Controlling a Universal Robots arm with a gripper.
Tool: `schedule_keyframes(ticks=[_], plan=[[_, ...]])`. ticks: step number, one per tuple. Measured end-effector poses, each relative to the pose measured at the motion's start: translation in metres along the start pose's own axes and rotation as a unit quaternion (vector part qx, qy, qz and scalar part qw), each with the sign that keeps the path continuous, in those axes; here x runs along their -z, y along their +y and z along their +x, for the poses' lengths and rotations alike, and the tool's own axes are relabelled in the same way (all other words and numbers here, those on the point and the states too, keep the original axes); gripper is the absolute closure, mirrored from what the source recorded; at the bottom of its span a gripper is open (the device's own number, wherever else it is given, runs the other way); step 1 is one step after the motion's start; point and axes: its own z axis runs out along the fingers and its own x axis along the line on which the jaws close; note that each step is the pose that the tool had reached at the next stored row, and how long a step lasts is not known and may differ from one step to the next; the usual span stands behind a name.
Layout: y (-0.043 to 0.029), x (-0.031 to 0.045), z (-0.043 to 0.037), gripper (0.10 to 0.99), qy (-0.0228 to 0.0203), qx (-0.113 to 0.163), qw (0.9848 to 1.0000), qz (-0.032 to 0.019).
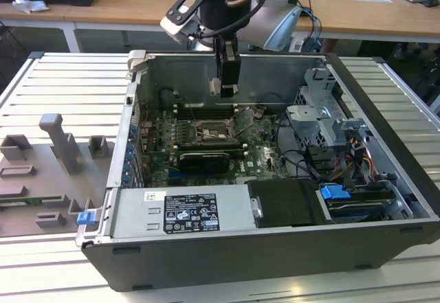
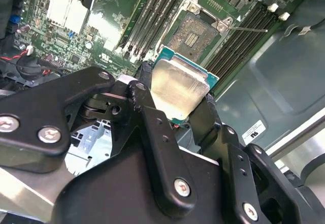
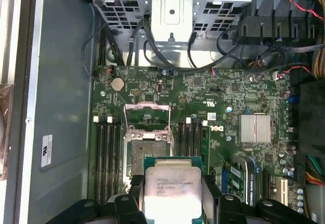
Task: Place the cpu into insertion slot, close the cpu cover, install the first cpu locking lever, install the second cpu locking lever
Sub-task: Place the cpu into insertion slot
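My gripper hangs inside the open computer case, above the green motherboard. It is shut on the cpu, a flat square chip with a dull silver top and a green edge, held between two black fingers. In the first wrist view the cpu sits just short of the insertion slot, not touching it. The slot's dark centre is bare. The cpu cover stands open, swung up off the socket. In the exterior view the insertion slot lies below the gripper.
Black memory slots flank the socket on both sides. A finned heatsink lies beside them, and a metal drive cage with black cables beyond the board. A power supply lines the case front. A grey fixture lies at the exterior view's left.
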Motion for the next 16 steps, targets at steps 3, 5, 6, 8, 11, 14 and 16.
schedule_keyframes(ticks=[3, 5, 6, 8, 11, 14, 16], plan=[[-0.0001, -0.001, 0.0, 0.549, -0.0004, -0.002, 1.0, 0.0], [-0.0002, -0.0019, -0.0001, 0.549, -0.0004, -0.002, 1.0, 0.0], [-0.0002, -0.0023, -0.0001, 0.549, -0.0004, -0.002, 1.0, 0.0], [-0.0003, -0.0038, -0.0001, 0.549, -0.0004, -0.002, 1.0, 0.0], [-0.0004, -0.0051, -0.0001, 0.549, -0.0004, -0.002, 1.0, 0.0], [-0.0005, -0.0065, -0.0001, 0.549, -0.0004, -0.002, 1.0, 0.0], [-0.0006, -0.0073, -0.0001, 0.549, -0.0004, -0.002, 1.0, 0.0]])
